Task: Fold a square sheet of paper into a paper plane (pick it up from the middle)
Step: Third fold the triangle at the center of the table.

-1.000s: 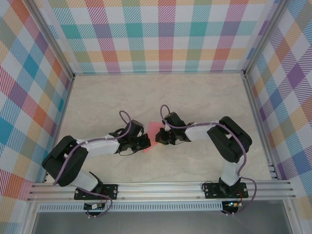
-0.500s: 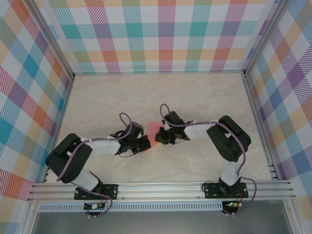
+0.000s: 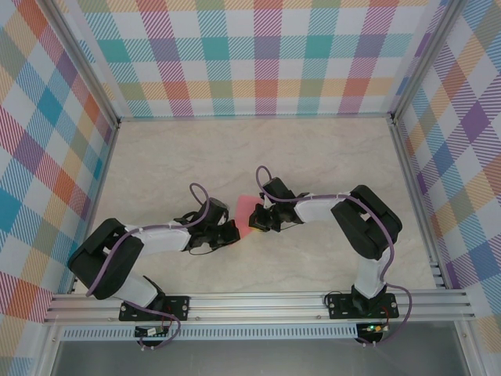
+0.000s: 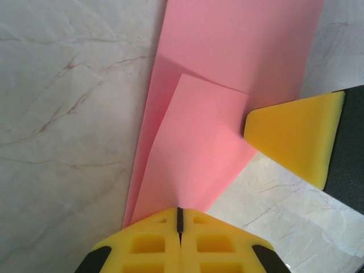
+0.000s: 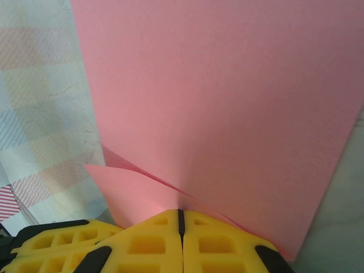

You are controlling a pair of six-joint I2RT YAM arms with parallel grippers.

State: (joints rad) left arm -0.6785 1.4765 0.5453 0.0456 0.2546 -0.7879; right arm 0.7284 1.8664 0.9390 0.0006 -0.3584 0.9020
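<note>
Looking down from above, the pink sheet [image 3: 245,207] sits mid-table [image 3: 313,149] between the left gripper [image 3: 233,233] and the right gripper [image 3: 255,222]. In the left wrist view, its fingers [image 4: 153,242] are pressed together at the folded sheet's near edge. In the right wrist view, the closed fingers [image 5: 148,239] pinch the sheet.
</note>
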